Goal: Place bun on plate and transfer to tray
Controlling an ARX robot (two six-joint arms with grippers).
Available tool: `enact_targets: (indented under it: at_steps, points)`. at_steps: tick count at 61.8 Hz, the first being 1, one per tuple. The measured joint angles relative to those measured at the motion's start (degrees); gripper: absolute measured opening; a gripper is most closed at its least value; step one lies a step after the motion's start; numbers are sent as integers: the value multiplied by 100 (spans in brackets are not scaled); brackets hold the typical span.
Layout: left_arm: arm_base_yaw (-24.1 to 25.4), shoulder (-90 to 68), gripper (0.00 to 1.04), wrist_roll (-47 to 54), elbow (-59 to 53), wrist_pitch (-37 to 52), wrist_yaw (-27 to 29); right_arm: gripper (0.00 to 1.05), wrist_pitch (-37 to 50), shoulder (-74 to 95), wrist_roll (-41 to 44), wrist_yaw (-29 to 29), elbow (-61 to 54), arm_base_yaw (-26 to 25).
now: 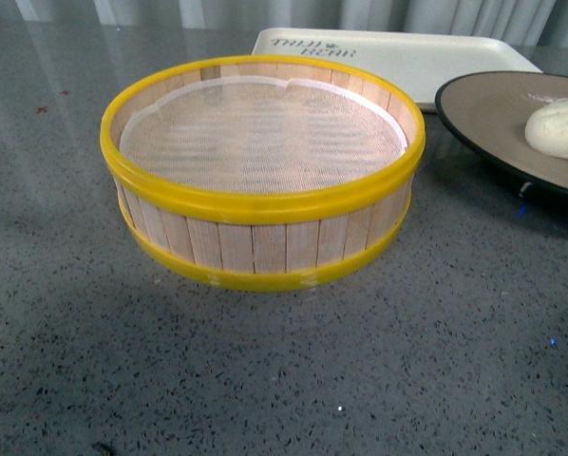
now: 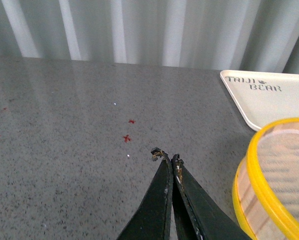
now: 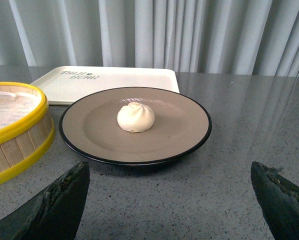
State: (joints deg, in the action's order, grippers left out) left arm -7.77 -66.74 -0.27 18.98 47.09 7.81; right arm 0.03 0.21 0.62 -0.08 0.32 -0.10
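The cream-white bun [image 3: 135, 117] sits in the middle of the grey-brown plate [image 3: 184, 130] with the black rim; both also show at the right edge of the front view, the bun [image 1: 559, 128] on the plate [image 1: 483, 109]. The cream tray [image 3: 139, 77] lies behind the plate and also shows in the front view [image 1: 426, 57] and the left wrist view [image 2: 269, 100]. My right gripper [image 3: 170, 172] is open and empty, just in front of the plate. My left gripper [image 2: 167, 156] is shut and empty over bare table, left of the steamer basket.
A yellow-rimmed wooden steamer basket [image 1: 262, 171] stands empty in the middle, left of the plate; it also shows in the left wrist view [image 2: 274, 180] and the right wrist view [image 3: 14, 125]. Small red marks [image 2: 127, 138] dot the grey table. Curtains hang behind.
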Motion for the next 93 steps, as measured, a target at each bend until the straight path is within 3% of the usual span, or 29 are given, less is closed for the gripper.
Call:
enact_targets:
  at_steps: [21,24,31,54,72,93]
  points:
    - [337,1187,4,0,-988,-177,-356,96,0,0,0,2,0,0]
    - [542,1370,4,2,-1086,-267,-688,96,0,0,0,2,0,0]
    - [743,1768,4,0,-1272,-474,-752,96,0,0,-2,2,0,0]
    - [767,2763,4,0,-1746,-907,-767,96,0,0,0,0,0,0]
    - [767,4124,4,0,-1751,-2168,-776,96,0,0,0,2,0,0]
    - [767,4962,4,0,-1753,-2977,-778,96,0,0,0,2,0,0]
